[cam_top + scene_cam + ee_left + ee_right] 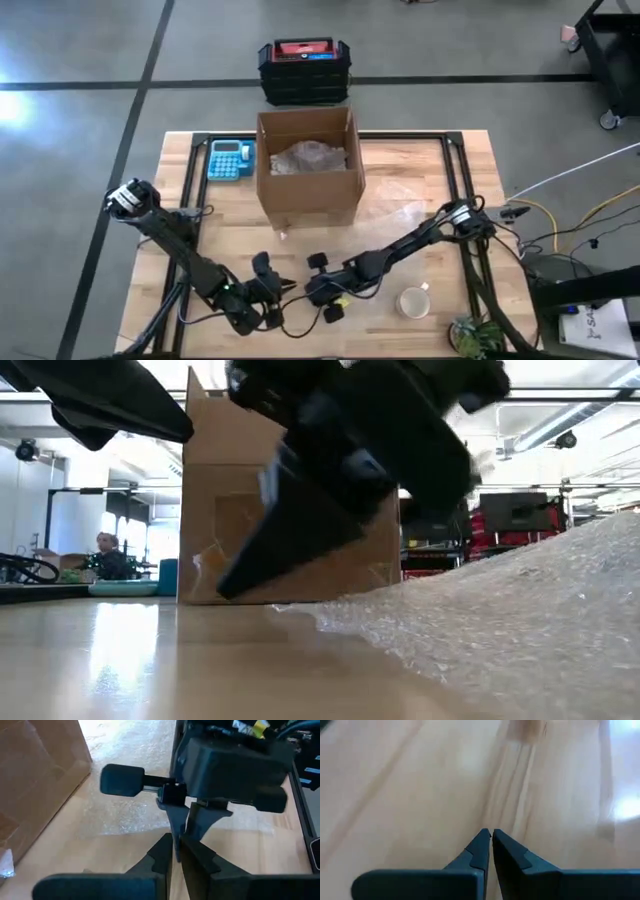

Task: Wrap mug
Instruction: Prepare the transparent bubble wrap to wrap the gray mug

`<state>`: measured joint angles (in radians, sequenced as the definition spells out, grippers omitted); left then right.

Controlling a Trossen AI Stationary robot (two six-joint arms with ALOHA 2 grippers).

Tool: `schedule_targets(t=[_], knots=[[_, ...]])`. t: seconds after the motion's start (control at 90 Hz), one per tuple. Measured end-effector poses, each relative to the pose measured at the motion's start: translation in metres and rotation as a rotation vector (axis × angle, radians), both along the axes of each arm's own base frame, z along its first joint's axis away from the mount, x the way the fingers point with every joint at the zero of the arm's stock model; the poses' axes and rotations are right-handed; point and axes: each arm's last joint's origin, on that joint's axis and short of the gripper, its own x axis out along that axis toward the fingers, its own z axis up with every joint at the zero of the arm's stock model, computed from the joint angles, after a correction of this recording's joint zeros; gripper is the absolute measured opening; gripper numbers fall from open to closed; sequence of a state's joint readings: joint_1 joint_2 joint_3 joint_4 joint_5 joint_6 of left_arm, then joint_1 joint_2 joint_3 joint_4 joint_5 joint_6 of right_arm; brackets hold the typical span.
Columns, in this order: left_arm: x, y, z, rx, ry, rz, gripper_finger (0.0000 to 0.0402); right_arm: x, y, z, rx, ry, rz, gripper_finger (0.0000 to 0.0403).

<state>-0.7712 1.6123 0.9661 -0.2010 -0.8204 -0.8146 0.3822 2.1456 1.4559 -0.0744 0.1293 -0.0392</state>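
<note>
A cream mug (413,302) stands upright on its base near the table's front edge, right of centre. A clear sheet of bubble wrap (400,212) lies flat on the wood to the right of the box; it also shows in the low view (520,610) and the left wrist view (130,815). My left gripper (285,291) (176,841) and my right gripper (305,291) (491,834) face each other tip to tip at the front centre, left of the mug. Both are shut with nothing between their fingers. My right gripper points down at bare wood.
An open cardboard box (308,165) with crumpled wrap inside stands at the table's centre back. A blue device (230,160) lies to its left, and black crates (304,70) sit beyond the table. A small plant (475,335) stands at the front right corner. A person (105,555) sits far behind.
</note>
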Motion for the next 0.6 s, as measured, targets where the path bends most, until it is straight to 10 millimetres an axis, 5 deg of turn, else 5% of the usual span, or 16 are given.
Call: schedule_targets(t=[0.2,0.378,0.6], knots=[[0.000,0.000,0.000,-0.002,-0.001,0.002,0.0020,0.010,0.000,0.030,-0.026,-0.005,0.017,0.0008],[0.000,0.000,0.000,-0.007,-0.002,0.003,0.0020,0.000,-0.005,0.063,-0.101,0.218,0.005,0.0008],[-0.001,-0.001,0.000,-0.035,0.004,-0.001,0.0020,-0.039,-0.002,0.056,-0.206,0.583,-0.038,0.0008]])
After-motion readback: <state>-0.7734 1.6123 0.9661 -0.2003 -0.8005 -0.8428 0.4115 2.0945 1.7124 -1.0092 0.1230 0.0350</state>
